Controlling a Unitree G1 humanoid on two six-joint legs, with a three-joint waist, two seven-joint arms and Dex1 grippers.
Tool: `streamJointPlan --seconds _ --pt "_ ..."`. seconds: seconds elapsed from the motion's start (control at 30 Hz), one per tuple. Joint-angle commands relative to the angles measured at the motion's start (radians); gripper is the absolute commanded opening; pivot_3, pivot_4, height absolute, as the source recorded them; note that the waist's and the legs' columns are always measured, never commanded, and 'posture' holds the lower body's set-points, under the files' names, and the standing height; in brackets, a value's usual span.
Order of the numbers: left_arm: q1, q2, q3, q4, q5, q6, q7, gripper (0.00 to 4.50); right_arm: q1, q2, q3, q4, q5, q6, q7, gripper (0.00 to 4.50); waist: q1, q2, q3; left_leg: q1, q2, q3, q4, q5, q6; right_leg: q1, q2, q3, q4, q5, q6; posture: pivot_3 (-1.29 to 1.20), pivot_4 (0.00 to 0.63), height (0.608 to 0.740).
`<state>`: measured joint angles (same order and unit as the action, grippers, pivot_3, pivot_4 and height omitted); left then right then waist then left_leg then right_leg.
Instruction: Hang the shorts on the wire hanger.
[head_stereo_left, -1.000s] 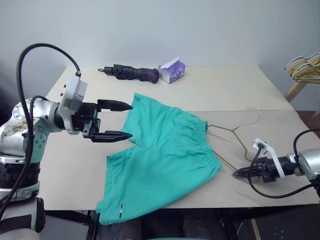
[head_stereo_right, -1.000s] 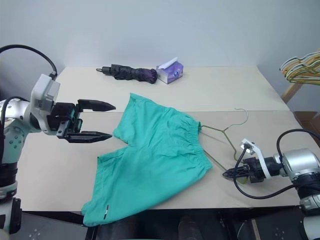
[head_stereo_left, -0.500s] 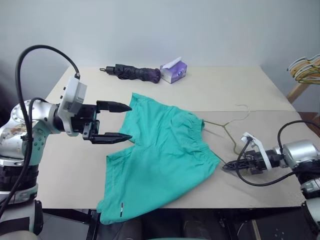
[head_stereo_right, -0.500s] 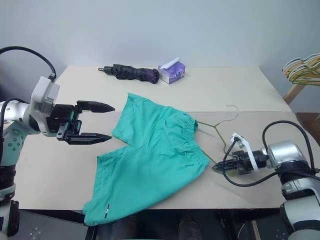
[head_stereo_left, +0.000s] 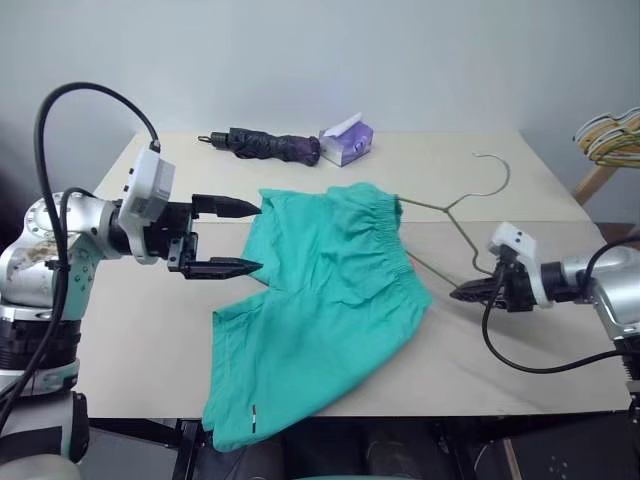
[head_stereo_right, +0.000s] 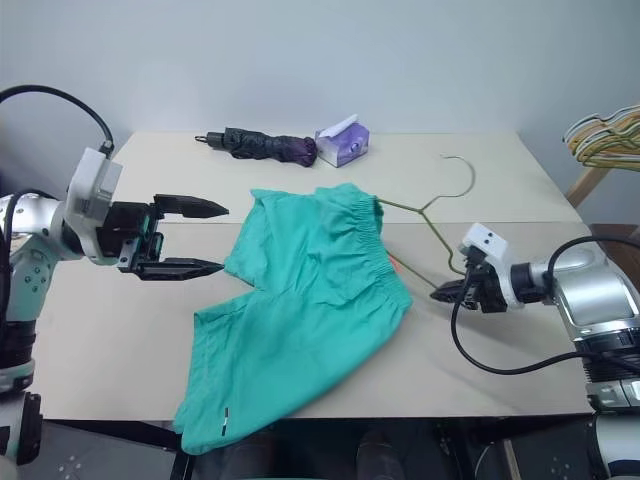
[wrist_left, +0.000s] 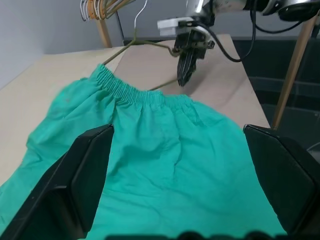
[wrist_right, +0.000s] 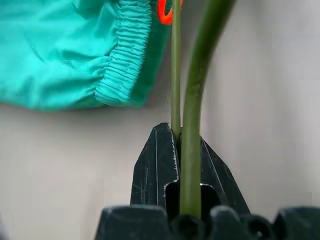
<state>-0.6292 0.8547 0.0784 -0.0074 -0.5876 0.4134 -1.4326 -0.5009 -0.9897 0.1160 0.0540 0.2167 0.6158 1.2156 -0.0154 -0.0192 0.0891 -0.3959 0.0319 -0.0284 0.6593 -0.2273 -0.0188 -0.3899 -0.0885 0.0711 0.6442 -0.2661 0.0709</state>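
Beige table (head_stereo_left: 560, 180) at frame centre is draped with limp, light shorts (head_stereo_left: 330, 290), best gripped at the waistband, while the hanger (head_stereo_left: 450, 215) is clamped by the right gripper (head_stereo_left: 462, 293) and the left gripper (head_stereo_left: 240, 238) is spread empty.

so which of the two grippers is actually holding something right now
The right gripper, shut on the wire hanger at its lower corner. The left gripper hangs wide open beside the shorts, gripping nothing.
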Motion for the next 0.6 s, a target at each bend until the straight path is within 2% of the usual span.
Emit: streamJointPlan --seconds 0.03,0.3,0.47,0.6 --pt "-0.073 -0.012 -0.007 0.066 0.051 -0.078 0.001 4.49 -0.046 -0.038 -0.002 -0.126 -0.084 -0.11 -0.05 0.0 0.0 0.0 0.0 0.0 0.0 0.0 0.0 0.0 0.0 0.0 0.0 0.0 0.0 0.0 0.0 -0.01 0.036 0.74" --pt "-0.221 -0.042 -0.068 0.269 0.178 -0.284 -0.064 4.49 -0.138 -0.066 0.094 -0.343 -0.138 -0.011 -0.012 0.0 -0.009 0.0 -0.001 -0.003 0.0 0.0 0.0 0.0 0.0 -0.002 0.0 0.0 -0.001 0.001 -0.001 -0.03 0.012 0.74" --pt "-0.315 -0.103 -0.157 0.411 0.261 -0.45 -0.165 4.49 -0.225 -0.054 0.152 -0.428 -0.111 0.072 0.049 0.0 -0.011 0.001 -0.002 -0.003 0.0 0.0 0.001 0.0 0.0 -0.002 0.0 -0.001 0.0 0.001 -0.002 -0.04 0.0 0.74" --pt "-0.353 -0.14 -0.245 0.491 0.288 -0.547 -0.182 4.49 -0.282 -0.046 0.181 -0.447 -0.095 0.129 0.081 0.0 -0.02 0.0 -0.002 -0.003 0.0 -0.001 0.001 0.0 0.0 -0.002 0.0 -0.001 0.0 0.001 -0.002 -0.04 0.0 0.74"
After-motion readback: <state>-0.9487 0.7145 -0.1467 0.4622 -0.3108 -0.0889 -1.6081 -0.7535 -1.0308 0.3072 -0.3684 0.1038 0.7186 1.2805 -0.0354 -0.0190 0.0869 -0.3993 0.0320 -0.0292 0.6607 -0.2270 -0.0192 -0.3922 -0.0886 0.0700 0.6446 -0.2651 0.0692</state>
